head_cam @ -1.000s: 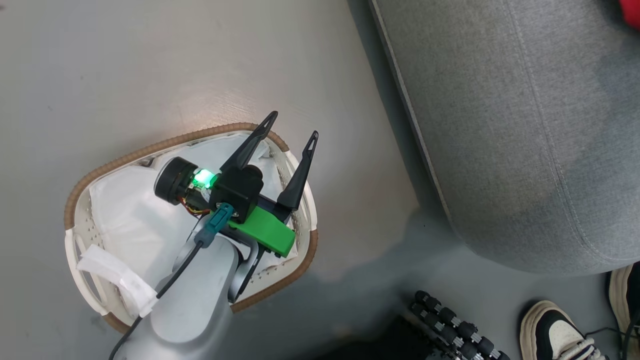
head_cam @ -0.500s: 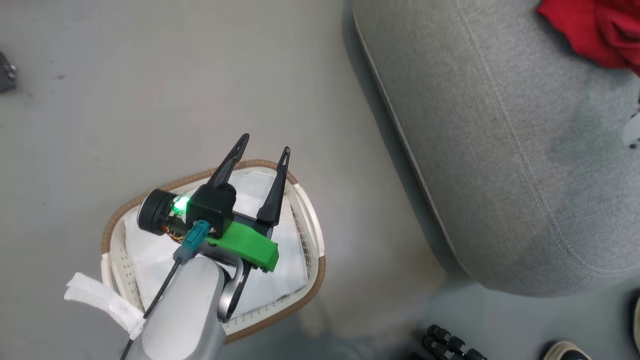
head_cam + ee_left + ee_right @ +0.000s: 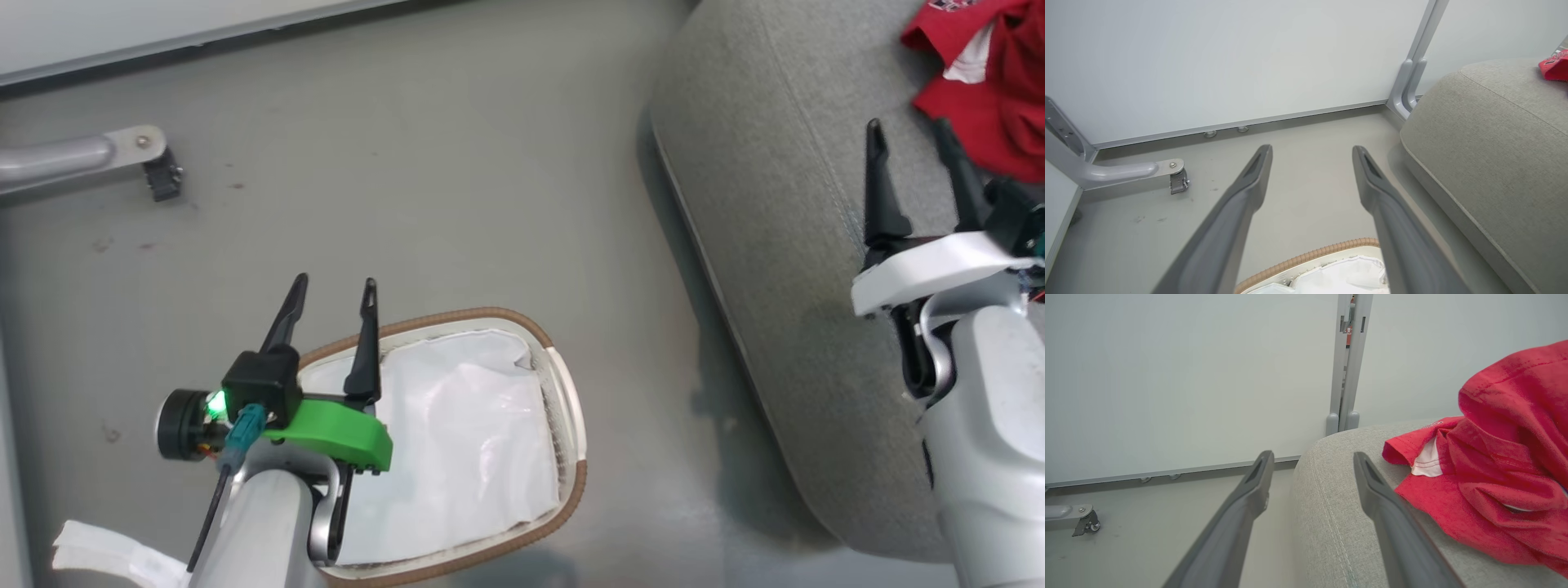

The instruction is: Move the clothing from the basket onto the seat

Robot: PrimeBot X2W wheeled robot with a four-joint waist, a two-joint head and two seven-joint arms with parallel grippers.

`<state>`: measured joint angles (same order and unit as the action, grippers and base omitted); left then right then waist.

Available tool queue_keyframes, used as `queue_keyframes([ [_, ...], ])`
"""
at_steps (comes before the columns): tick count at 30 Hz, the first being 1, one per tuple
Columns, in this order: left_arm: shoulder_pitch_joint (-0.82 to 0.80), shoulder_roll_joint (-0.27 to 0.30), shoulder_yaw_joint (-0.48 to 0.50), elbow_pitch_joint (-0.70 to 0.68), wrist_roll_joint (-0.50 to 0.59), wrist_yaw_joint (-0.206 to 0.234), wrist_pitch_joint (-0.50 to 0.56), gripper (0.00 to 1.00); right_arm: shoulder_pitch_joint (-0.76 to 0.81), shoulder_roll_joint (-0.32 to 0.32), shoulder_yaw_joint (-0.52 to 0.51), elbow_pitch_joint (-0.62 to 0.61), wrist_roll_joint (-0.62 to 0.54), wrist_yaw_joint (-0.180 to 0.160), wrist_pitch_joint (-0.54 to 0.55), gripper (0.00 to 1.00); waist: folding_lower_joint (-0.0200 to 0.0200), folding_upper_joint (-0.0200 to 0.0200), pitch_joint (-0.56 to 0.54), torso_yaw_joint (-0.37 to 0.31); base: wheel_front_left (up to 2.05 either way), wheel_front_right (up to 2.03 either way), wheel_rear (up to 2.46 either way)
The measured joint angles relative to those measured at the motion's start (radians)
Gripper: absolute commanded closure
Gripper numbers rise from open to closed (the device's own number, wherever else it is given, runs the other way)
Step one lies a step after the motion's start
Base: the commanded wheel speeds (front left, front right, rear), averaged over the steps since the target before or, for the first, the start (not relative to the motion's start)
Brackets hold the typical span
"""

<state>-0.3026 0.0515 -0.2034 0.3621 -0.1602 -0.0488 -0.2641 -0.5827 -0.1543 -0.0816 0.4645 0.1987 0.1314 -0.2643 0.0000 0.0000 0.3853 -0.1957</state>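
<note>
Clothing (image 3: 1008,114), soft red folds, on rounded fabric seat (image 3: 784,245)

We see a smooth grey floor (image 3: 457,204) with a few small dark marks (image 3: 1139,219) near a caster (image 3: 1179,182). The caster ends a grey metal leg (image 3: 1118,171) that reaches out low over the floor. Pale wall panels (image 3: 1229,61) stand behind, edged below by a metal rail (image 3: 1290,116). Between two panels we find a grey post (image 3: 1349,359). The light is soft and even.
</note>
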Motion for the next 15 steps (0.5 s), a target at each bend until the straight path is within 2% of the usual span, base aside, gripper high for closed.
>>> queue_keyframes([
  [8, 0.053, -0.001, 0.087, -0.003, 0.002, 0.049, 0.000, 0.00, 0.107, 0.050, 0.054, -0.079, 0.022, 0.000, 0.000, 0.00, 0.0000, 0.0000, -0.071, 0.078, 0.00, 0.00, 0.00],
  [15, 0.132, -0.001, 0.137, 0.002, -0.013, 0.061, 0.000, 0.00, 0.208, 0.072, 0.079, -0.086, 0.030, 0.000, 0.000, 0.00, 0.0000, 0.0000, -0.143, 0.118, 0.00, 0.00, 0.00],
])
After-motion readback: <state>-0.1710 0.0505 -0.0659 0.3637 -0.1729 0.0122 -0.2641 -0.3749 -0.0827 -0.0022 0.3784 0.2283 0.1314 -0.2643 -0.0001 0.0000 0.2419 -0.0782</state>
